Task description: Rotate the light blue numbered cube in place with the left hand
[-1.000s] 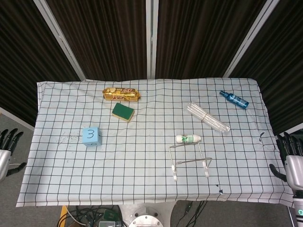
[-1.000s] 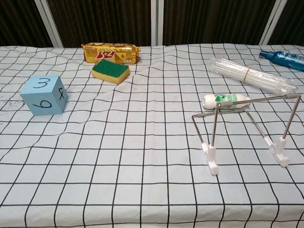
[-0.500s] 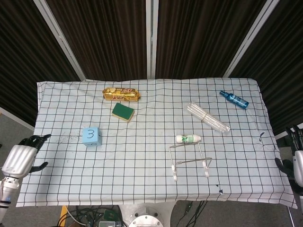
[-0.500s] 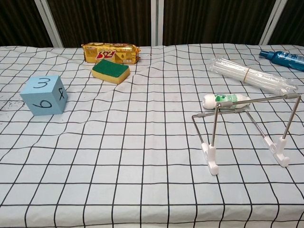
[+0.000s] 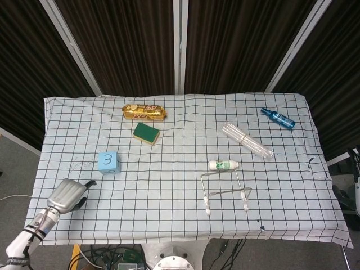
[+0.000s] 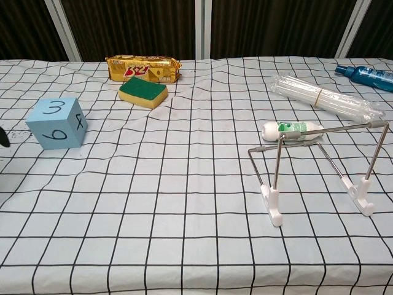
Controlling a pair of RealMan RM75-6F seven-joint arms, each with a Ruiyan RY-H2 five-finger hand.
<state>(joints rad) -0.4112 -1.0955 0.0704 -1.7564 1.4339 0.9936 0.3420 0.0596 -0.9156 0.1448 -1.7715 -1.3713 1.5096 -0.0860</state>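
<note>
The light blue cube (image 5: 108,161) sits on the left part of the checked tablecloth (image 5: 169,185), a 3 on its top face; the chest view shows a 6 on the face toward the robot. It rests flat and square on the cloth, with nothing touching it.

The left hand (image 5: 67,194) is over the near left corner of the table, near the cube but clearly apart from it, lower and to the left in the head view. Its silver back faces up and the dark fingers (image 5: 87,184) point toward the cube; they look loosely apart and hold nothing, though the palm side is hidden. In the chest view only a dark fingertip shows at the left edge, beside the cube.

As a judgement, the task is at its very start: the hand is on approach, no contact is made, and the whole turn of the cube is left to do.

Farther out lie a green sponge (image 5: 146,133) and a gold biscuit pack (image 5: 144,111) behind the cube, then a small white bottle (image 5: 224,165), a wire stand (image 5: 225,192), a clear tube bundle (image 5: 246,139) and a blue spray bottle (image 5: 278,118). Of the right hand (image 5: 356,197) only a sliver shows at the right edge; I cannot tell how its fingers lie.
</note>
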